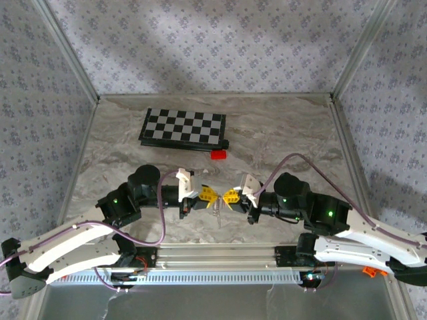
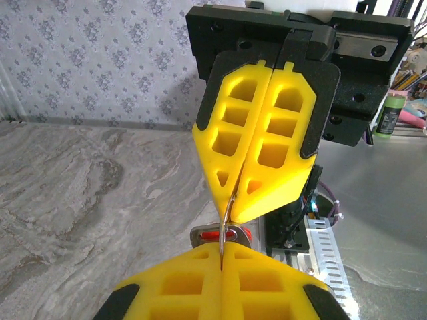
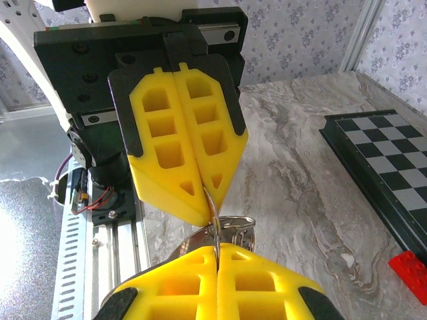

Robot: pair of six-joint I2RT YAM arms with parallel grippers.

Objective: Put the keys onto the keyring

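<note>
Keyring [image 2: 225,213] — a thin silvery wire — is stretched between two pincers near the table's [image 1: 120,147] front edge. The left gripper [image 1: 209,195] and right gripper [image 1: 231,195] meet tip to tip, both clamped on it. The keys [image 2: 230,235] sit just beneath. Farther back — a red block [image 1: 218,155], then a chessboard [image 1: 183,127].

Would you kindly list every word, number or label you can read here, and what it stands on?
None can be read.
On the chessboard: plain squares, no letters or numbers.
On the green-capped bottle: any label too blurred.
On the red block: no marking visible.
On the left gripper and right gripper, shut on the keyring: plain yellow, unmarked.
</note>
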